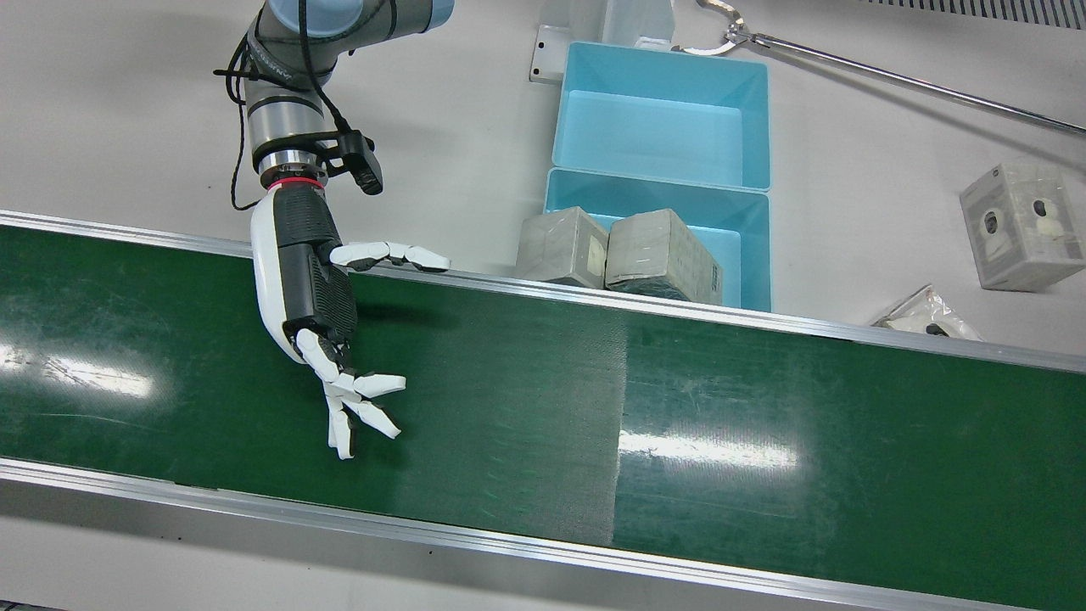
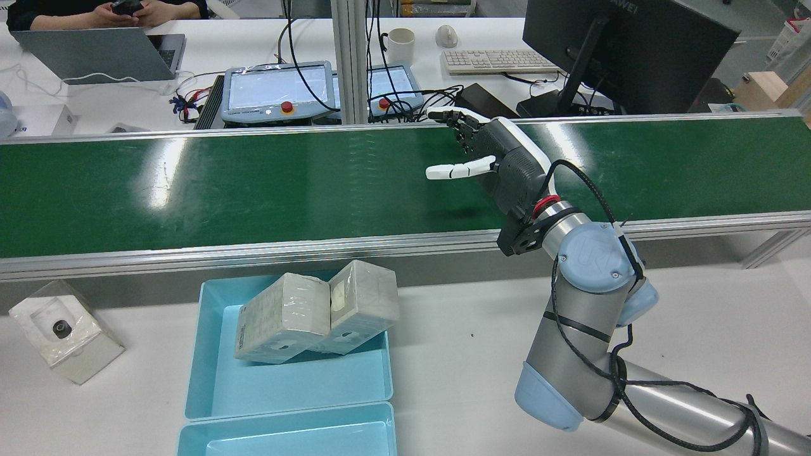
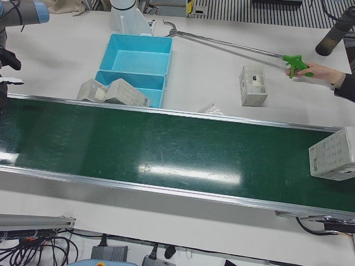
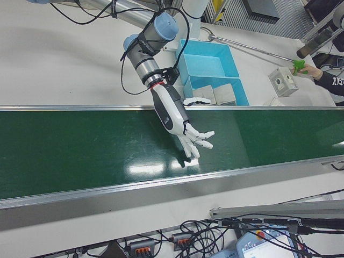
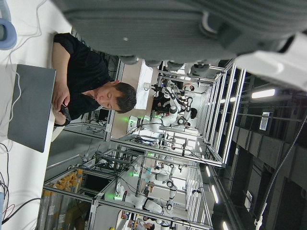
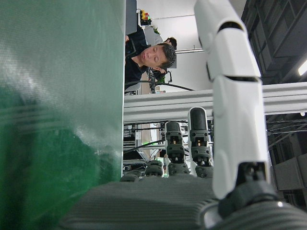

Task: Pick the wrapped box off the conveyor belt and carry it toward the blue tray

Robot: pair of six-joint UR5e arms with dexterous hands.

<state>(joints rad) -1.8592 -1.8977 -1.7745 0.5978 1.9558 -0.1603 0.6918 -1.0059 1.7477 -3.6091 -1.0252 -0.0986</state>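
The right hand [image 1: 327,331] reaches out over the green conveyor belt [image 1: 764,407], with the arm coming down from the table side and the wrist bent so that the palm stands roughly on its edge above the belt. Its fingers [image 1: 356,407] are spread apart and hold nothing; the thumb [image 1: 390,255] points sideways along the near rail of the belt. The rear view shows the same hand [image 2: 500,161] from behind, stretched forward across the belt with the thumb standing out to the side. In the right-front view the hand [image 4: 185,131] hangs a little above the belt surface, and its shadow falls under the fingertips. The wrapped box [image 3: 334,154] shows only in the left-front view, where it lies on the belt at the far right edge, well apart from the hand. The blue tray [image 1: 747,255] stands just beside the belt on the table and has two wrapped boxes [image 1: 619,250] leaning in it; a second blue tray [image 1: 662,114] touches it behind. Another wrapped box [image 1: 1022,225] lies on the table. In the left-front view a person's hand [image 3: 319,70] holds a long grabber tool [image 3: 233,47]. Of the left hand, only its own camera shows a dark part, so I cannot tell how its fingers are.
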